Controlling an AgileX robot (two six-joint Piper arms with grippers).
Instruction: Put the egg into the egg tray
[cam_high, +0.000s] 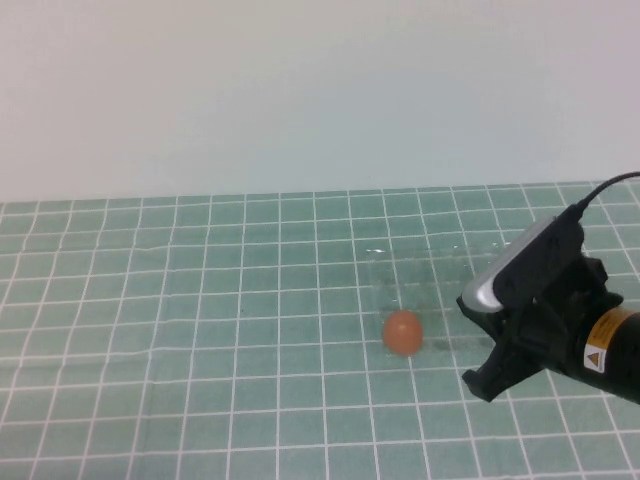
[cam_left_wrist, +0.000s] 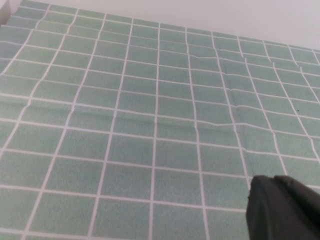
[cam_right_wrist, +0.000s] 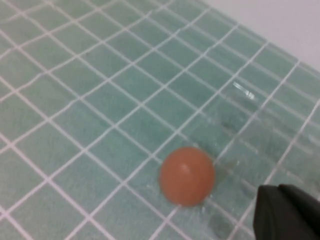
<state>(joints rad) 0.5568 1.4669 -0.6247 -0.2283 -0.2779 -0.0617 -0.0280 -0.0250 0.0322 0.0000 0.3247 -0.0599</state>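
Resting at the tray's (cam_high: 440, 290) near-left corner, egg (cam_high: 402, 332) may roll if nudged by right gripper (cam_high: 485, 385) (both grippers' grasp state indeterminate; left gripper (cam_left_wrist: 280, 210) parked).

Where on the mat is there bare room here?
Bare mat spans everything left of the egg, plus the near strip. Crowded: egg tray, with the right end effector beside it. Left end effector over bare mat.

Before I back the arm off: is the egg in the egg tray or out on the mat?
Cannot tell: egg sits at the clear egg tray's near-left corner, right gripper beside it; left gripper away.
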